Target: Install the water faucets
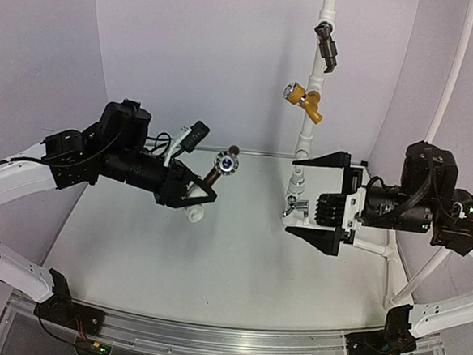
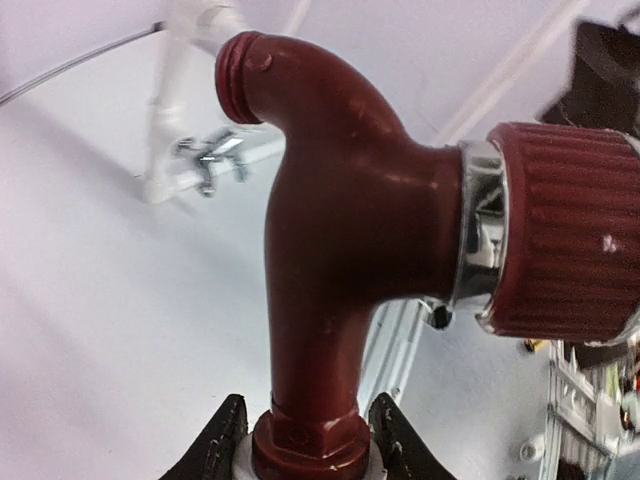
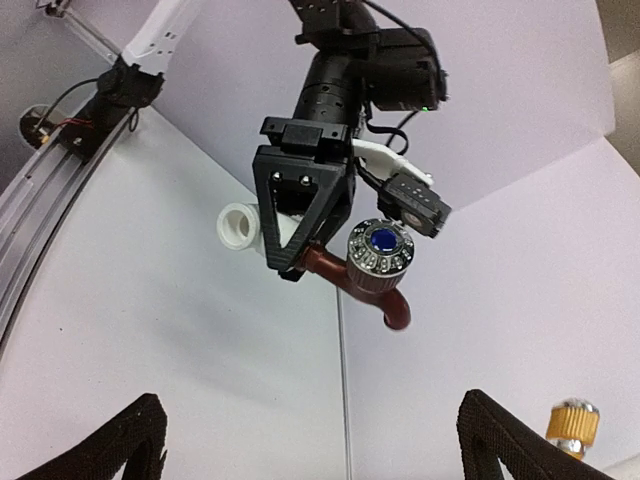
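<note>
The left pincer [image 2: 308, 440] grips the faucet [image 2: 340, 250] low down, at the hexagonal collar where it meets the white elbow fitting [image 3: 240, 228]. The step in hand looks like carrying this pair across to the white pipe stand [image 1: 306, 134]. To do it well, the grip should stay firm on the collar so the heavy head cannot swing. The elbow's open end should be squared to the stand's free socket before pushing. The approach should be slow, since the spout and knob [image 3: 381, 245] overhang the fingers.

The left pincer is closed narrowly on that collar, fingers on either side of it. It holds the faucet clear above the desk [image 1: 213, 281], left of centre, with the blue-centred knob facing the right arm.

The right pincer [image 1: 300, 197] is spread wide and holds nothing. In the top view its fingers bracket the foot of the stand and a chrome fitting [image 1: 297, 206] there; whether they touch either cannot be told.

Higher on the stand sit a yellow-brass valve [image 1: 304, 99] and a dark valve [image 1: 327, 44], well apart from the faucet.
</note>
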`<state>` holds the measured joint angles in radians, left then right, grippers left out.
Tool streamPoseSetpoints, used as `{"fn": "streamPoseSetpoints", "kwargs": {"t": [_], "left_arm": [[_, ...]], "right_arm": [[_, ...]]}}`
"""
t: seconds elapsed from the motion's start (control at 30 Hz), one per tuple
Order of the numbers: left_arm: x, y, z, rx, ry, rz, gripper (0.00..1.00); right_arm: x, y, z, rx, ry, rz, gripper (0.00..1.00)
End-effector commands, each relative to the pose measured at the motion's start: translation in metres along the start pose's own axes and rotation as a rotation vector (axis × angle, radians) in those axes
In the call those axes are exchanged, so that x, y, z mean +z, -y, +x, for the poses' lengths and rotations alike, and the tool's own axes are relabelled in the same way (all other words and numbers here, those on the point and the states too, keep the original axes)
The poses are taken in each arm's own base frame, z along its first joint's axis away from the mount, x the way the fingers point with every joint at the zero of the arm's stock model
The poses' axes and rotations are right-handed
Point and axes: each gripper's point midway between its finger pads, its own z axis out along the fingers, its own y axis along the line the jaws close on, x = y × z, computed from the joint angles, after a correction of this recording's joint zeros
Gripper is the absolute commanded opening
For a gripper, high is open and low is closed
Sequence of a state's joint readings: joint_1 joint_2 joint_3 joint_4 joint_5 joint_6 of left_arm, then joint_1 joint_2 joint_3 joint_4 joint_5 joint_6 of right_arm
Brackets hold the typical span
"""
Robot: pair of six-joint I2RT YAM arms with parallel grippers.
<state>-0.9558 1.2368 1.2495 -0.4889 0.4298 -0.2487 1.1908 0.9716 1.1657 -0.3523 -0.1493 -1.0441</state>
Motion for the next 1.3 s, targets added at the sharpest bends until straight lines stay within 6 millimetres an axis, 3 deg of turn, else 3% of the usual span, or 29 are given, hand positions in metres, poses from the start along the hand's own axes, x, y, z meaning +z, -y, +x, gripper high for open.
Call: {"fn": "streamPoseSetpoints", "kwargs": {"t": [0.0,0.1,0.2,0.3,0.4,0.47,0.7,0.9,1.13,1.27], "left_arm": [[-0.032,-0.110,-0.027,-0.261,0.135,-0.337,0.00],[-0.049,-0.196,-0.005,-0.408,0.107,-0.548,0.00],[-0.055,-0.266,0.028,-0.541,0.062,-0.672,0.00],[-0.057,-0.317,0.056,-0.631,0.013,-0.774,0.00],[-0.065,-0.355,0.072,-0.662,-0.022,-0.916,0.03],[-0.059,-0.373,0.085,-0.688,-0.058,-0.955,0.04],[-0.025,-0.414,0.126,-0.756,-0.177,-0.966,0.07],[-0.011,-0.426,0.141,-0.765,-0.215,-0.949,0.12],[-0.001,-0.435,0.154,-0.771,-0.258,-0.943,0.27],[-0.001,-0.433,0.155,-0.770,-0.258,-0.937,0.44]], "right_arm": [[-0.016,0.030,0.007,0.176,0.013,0.141,0.98],[-0.026,0.034,0.017,0.259,0.010,0.167,0.98],[-0.038,0.039,0.027,0.331,0.012,0.192,0.98],[-0.050,0.041,0.035,0.397,0.017,0.209,0.98],[-0.061,0.038,0.041,0.445,0.029,0.207,0.98],[-0.067,0.033,0.046,0.472,0.038,0.205,0.98],[-0.086,0.031,0.060,0.559,0.029,0.258,0.98],[-0.096,0.029,0.069,0.634,0.028,0.285,0.98],[-0.110,0.033,0.073,0.688,0.010,0.332,0.98],[-0.117,0.035,0.075,0.691,0.000,0.358,0.98]]}}
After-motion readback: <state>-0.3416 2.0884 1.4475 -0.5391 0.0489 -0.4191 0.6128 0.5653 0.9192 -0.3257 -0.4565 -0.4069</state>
